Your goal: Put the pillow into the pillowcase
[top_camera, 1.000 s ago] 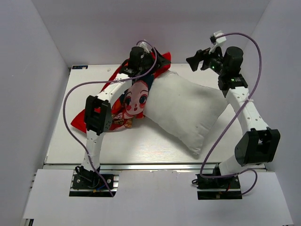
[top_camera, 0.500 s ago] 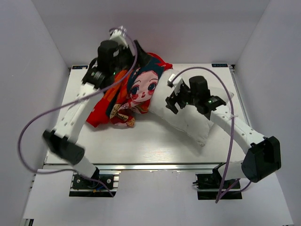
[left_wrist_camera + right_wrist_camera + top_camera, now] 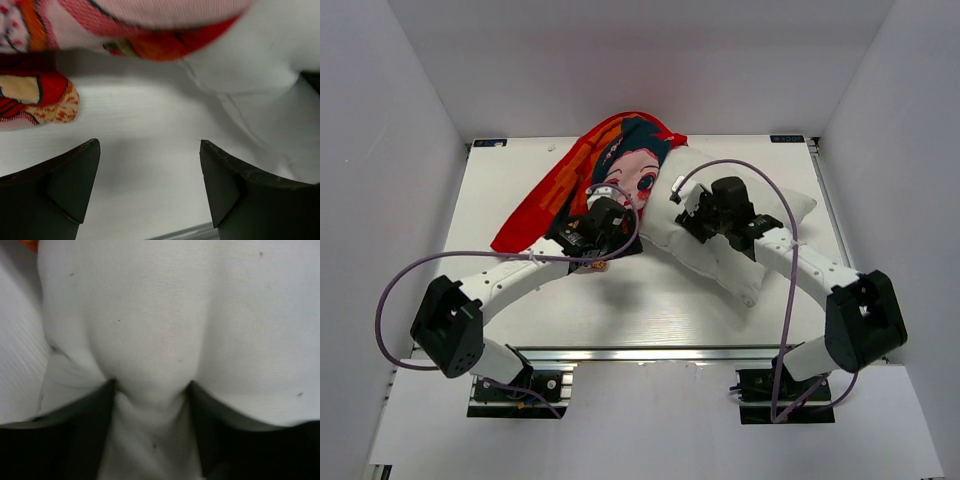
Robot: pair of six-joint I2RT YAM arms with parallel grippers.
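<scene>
Pillow (image 3: 720,262) diagonal, far-left end against pillowcase (image 3: 570,185); right pincer (image 3: 151,390) tight on it, left pincer (image 3: 149,145) agape.

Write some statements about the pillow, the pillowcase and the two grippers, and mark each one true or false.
1. The right gripper pinches a fold of the pillow. True.
2. The left gripper holds the pillowcase. False: its jaws stand open over the bare table, with nothing between them.
3. The pillow is fully inside the pillowcase. False: most of it lies uncovered on the table.
4. The pillowcase lies on the left arm's side of the pillow. True.
</scene>
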